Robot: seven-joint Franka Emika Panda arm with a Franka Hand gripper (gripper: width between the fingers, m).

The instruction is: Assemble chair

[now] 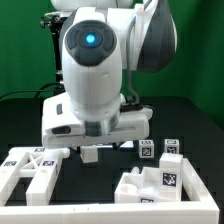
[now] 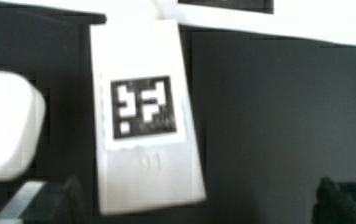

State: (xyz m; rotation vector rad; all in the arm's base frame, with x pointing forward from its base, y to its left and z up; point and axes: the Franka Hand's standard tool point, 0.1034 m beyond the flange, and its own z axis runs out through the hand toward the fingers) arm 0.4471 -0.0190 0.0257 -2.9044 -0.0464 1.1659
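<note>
- Gripper jaws stood wide, holding nothing.
- Tagged chair piece lay on table between the jaws, clear of both fingertips.
- Cross-braced frame sat at the exterior view's left.

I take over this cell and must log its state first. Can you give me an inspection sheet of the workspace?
Surface: black table top, bare where it shows.
Job's things: cross-braced frame at the exterior view's left; tagged white piece at its right; small tagged block and another behind that piece; long tagged panel lying flat under the gripper.
Clutter: nothing seen.
Grippers: gripper open, its fingertips apart from the long tagged panel on either side, holding nothing.
Cables: thin dark cable behind the arm, at the exterior view's left.
Surroundings: green backdrop.
</note>
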